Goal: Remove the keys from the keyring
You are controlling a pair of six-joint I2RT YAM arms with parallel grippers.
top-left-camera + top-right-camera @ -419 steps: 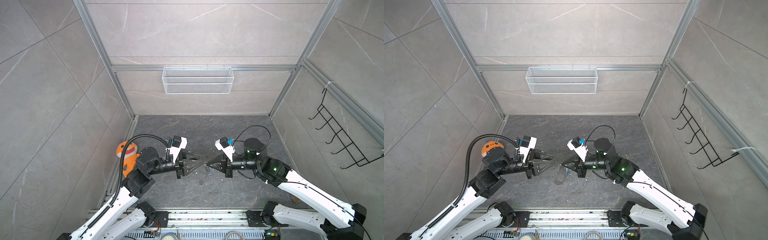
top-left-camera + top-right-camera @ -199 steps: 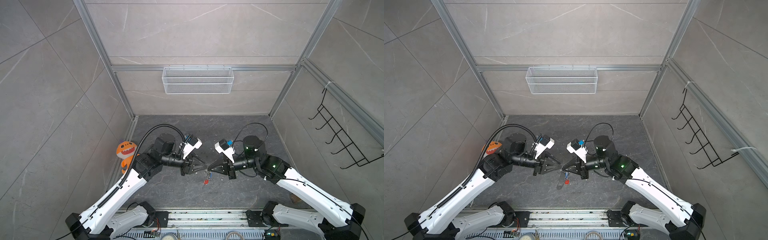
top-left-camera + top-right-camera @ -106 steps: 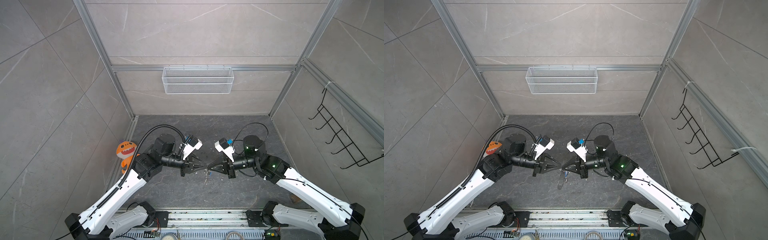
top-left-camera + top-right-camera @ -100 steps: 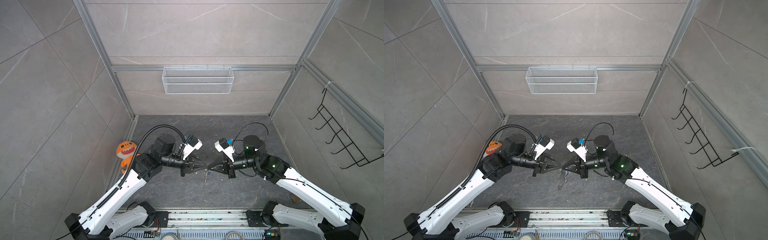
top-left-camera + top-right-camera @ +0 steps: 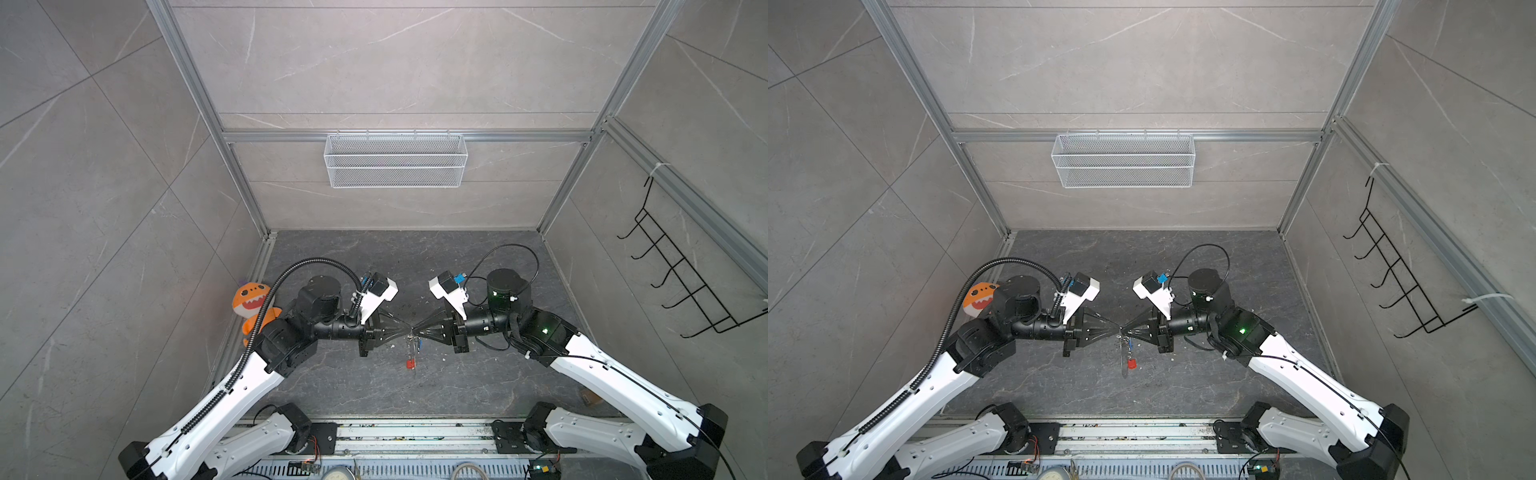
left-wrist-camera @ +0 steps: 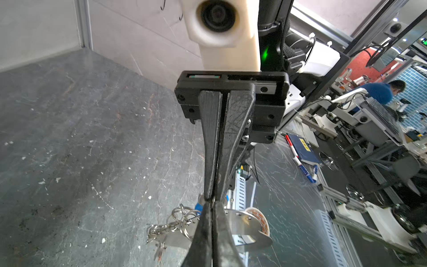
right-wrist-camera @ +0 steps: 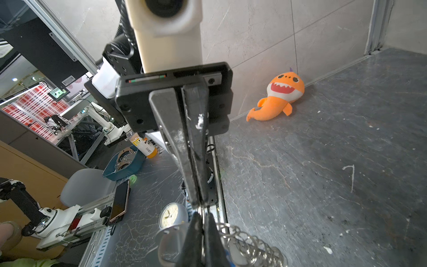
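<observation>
Left tool (image 5: pixel 405 330) newly closed, meeting right tool (image 5: pixel 417 331) — one keyring (image 5: pixel 411 341), two keys (image 5: pixel 410 364).

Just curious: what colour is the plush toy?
Orange toy, clearest in right wrist view.

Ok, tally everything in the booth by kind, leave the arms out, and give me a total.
keys: 2
keyring: 1
plush toy: 1
wire basket: 1
hook rack: 1
total: 6
</observation>
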